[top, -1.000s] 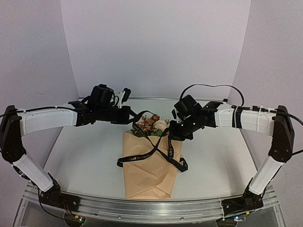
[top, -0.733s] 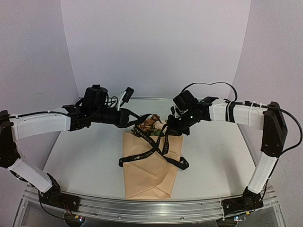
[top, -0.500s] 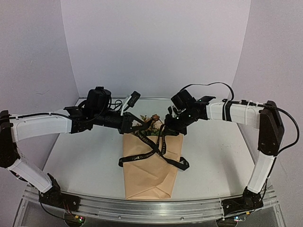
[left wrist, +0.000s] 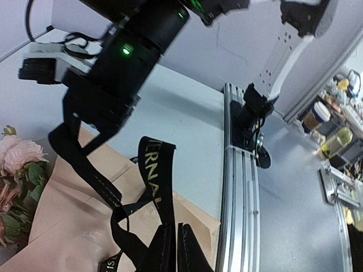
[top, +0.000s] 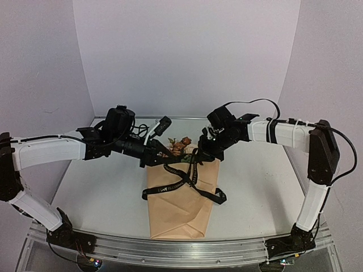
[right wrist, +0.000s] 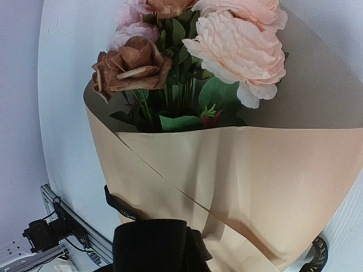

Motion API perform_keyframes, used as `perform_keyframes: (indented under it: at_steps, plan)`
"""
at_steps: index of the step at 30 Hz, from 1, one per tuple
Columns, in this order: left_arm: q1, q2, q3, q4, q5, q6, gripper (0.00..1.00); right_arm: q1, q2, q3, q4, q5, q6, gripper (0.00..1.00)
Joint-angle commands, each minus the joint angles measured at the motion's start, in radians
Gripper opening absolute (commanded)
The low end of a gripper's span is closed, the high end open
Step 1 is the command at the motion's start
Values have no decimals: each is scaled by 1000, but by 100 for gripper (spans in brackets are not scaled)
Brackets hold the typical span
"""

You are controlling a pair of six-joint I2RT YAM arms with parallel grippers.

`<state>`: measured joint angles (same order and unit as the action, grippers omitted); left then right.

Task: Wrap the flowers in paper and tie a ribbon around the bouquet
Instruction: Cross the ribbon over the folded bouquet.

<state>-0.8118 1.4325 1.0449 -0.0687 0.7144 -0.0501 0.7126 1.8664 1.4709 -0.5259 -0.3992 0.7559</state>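
Moved: both arms are crowding in over the open end of the bouquet (top: 178, 224). The left tool (top: 150, 158) is dropping to the rim and the right tool (top: 206, 148) is sliding in from the right.
Top view: the bouquet is lying on the table (top: 255, 187) with the flowers (top: 180, 145) pointing away from the bases. The ribbon (top: 164, 187) is crossing the paper (top: 159, 204) in an X, so I'm guessing a knot is being set up.
Left wrist, left tool: the jaws are sitting almost together with a hairline gap. The ribbon is running right into the tips, and I can't tell if it's still pinched.
Left wrist, right tool: it's holding a strand up off the paper, probably to keep tension.
Right wrist: it's looking at the blooms inside the paper. The tool is clamping shut on the ribbon, which is bunching black at the bottom edge.
In the way: loose tails are draping over the paper, and the two tools are working very near each other.
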Motion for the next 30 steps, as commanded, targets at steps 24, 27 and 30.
perform_keyframes:
  at_steps: [24,27,30]
  plan:
    - [-241,259,278,-539,-624,451,6,-27,-158,94,-29,12,33,0]
    - [-241,244,252,-525,-626,462,6,-27,-144,92,-46,9,24,0]
    - [-241,238,217,-492,-635,461,5,-26,-108,77,-49,-3,22,0]
